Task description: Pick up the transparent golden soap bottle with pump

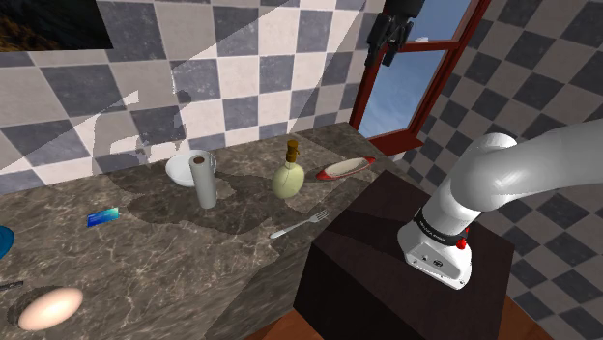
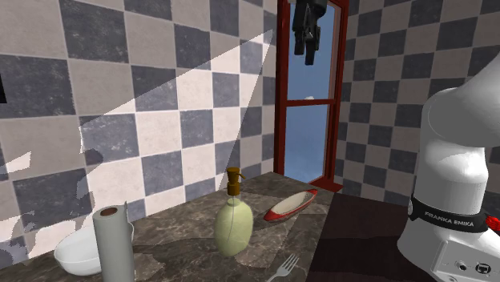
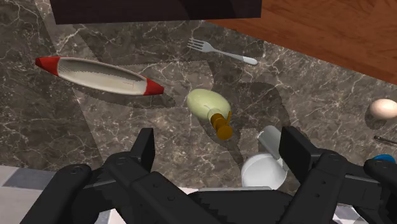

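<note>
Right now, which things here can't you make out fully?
Blue thing: shoulder view, cut off by the left edge; what it is, unclear.
Fork: second exterior view, handle cut off by the bottom edge.
Bowl: wrist view, partly behind a pincer finger.
Blue card: shoulder view, too small to read.

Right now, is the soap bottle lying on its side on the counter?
No, the soap bottle stands upright on the counter, with its pump on top.

soap bottle (image 1: 288, 180) pale yellow-green, amber pump | boat dish (image 1: 345, 168) white, red ends | wall (image 1: 242, 68) grey-white checks | counter (image 1: 184, 261) dark marble
</note>
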Motion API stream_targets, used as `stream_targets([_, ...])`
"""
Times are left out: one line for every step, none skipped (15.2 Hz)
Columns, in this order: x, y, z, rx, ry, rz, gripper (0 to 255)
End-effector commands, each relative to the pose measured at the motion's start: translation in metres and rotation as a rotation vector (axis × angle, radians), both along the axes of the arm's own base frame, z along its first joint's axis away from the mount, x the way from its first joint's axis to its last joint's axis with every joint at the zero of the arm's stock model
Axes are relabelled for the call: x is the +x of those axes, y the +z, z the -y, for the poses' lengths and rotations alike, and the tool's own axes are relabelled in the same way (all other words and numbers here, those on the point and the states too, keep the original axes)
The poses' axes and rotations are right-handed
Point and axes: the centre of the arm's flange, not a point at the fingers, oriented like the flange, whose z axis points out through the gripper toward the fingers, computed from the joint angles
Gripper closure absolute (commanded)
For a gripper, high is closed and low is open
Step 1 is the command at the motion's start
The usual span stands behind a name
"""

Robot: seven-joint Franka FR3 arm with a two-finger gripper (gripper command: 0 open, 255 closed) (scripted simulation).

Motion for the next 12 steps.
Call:
stream_targets([0.000,0.000,0.000,0.000,0.000,0.000,0])
stream_targets([0.006,-0.011,-0.005,-0.006,0.002,0.001,0])
stream_targets([0.012,-0.021,-0.010,-0.011,0.004,0.002,0])
stream_targets([0.018,-0.032,-0.015,-0.017,0.005,0.003,0])
stream_targets([0.024,-0.043,-0.020,-0.022,0.007,0.005,0])
stream_targets([0.031,-0.054,-0.025,-0.028,0.009,0.006,0])
stream_targets([0.037,-0.065,-0.029,-0.033,0.011,0.007,0])
stream_targets([0.043,-0.076,-0.034,-0.039,0.012,0.008,0])
stream_targets([0.049,-0.086,-0.039,-0.044,0.014,0.009,0])
stream_targets([0.055,-0.097,-0.044,-0.050,0.016,0.010,0])
stream_targets([0.061,-0.108,-0.048,-0.055,0.018,0.011,0])
stream_targets([0.068,-0.119,-0.053,-0.061,0.019,0.012,0])
